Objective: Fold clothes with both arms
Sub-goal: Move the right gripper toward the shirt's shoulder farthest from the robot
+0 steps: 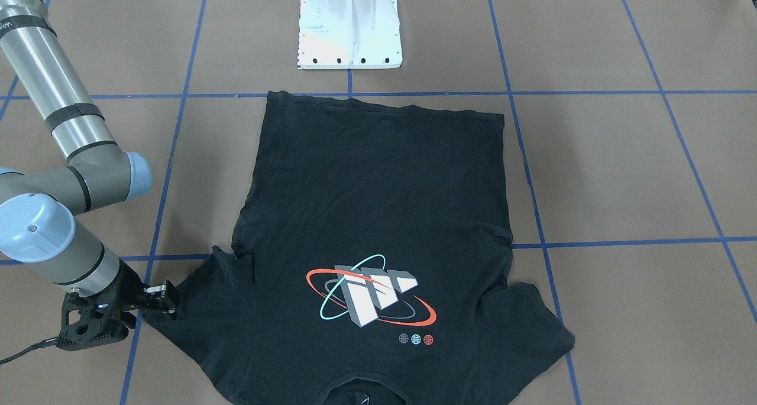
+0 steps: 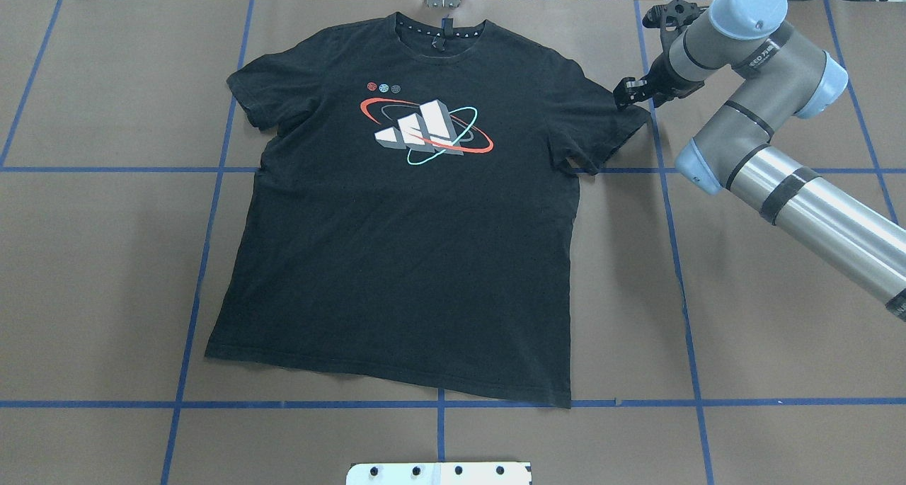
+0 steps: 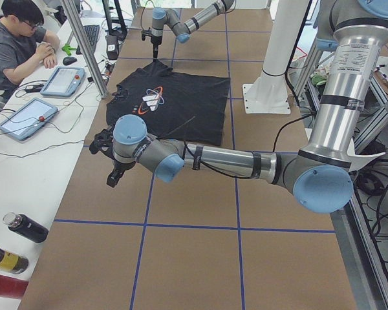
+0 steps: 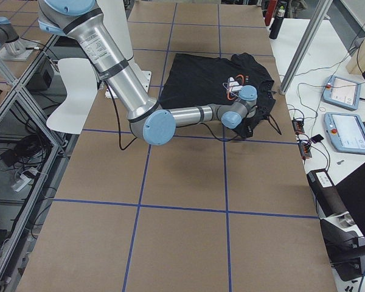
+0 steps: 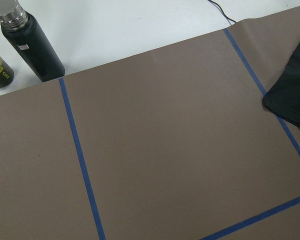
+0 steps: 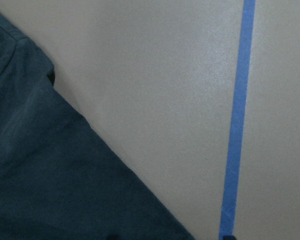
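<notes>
The black T-shirt [image 2: 410, 258] lies spread flat, print side up.

No legible text (lettering on the strap [image 2: 763, 49] of the right arm [image 2: 828, 216] too blurred)

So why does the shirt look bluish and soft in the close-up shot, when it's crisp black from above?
Right wrist view: the camera sits very close, so the T-shirt looks soft and washed blue-grey, and the table pale. Overhead view: even light, sharp black fabric. Front-facing view: the white pedestal glares bright.
</notes>
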`<state>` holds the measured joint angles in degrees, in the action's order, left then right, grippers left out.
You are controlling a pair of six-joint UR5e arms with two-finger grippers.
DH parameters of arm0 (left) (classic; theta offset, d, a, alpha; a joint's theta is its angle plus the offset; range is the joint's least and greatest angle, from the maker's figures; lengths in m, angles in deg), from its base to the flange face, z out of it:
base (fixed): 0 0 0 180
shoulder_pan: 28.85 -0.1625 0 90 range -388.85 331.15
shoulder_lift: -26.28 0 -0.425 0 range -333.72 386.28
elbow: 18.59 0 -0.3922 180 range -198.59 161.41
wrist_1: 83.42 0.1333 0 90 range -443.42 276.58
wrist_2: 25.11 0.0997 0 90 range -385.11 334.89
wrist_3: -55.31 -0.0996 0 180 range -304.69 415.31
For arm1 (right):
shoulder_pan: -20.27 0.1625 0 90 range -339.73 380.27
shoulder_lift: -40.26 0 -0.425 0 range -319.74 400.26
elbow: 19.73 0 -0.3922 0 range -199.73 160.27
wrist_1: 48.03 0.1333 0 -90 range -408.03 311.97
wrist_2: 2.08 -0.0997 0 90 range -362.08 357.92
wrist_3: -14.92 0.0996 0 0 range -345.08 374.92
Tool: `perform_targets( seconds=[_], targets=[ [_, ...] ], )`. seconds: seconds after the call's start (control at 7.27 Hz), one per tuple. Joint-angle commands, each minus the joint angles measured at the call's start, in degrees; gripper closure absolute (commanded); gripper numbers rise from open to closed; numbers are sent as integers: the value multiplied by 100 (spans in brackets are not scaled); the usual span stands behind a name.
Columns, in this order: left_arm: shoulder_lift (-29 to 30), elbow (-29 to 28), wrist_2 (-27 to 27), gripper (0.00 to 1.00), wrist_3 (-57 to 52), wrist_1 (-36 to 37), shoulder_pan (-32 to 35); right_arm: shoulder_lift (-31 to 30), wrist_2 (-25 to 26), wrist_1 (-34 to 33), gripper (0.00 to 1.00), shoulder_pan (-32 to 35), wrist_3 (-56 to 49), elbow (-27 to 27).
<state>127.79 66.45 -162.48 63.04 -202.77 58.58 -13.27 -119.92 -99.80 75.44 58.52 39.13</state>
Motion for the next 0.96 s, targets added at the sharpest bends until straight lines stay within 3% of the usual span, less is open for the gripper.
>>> perform_targets(
  seconds=[0.0, 0.55, 0.83],
  targets=[
    [0, -4, 0, 0, 0, 0, 3, -42, 182, 0, 30, -67, 0, -23],
    [0, -13, 0, 0, 0, 0, -6, -43, 182, 0, 71, -68, 8, -14],
    [0, -13, 0, 0, 0, 0, -6, -43, 173, 0, 97, -68, 8, 29]
  ],
)
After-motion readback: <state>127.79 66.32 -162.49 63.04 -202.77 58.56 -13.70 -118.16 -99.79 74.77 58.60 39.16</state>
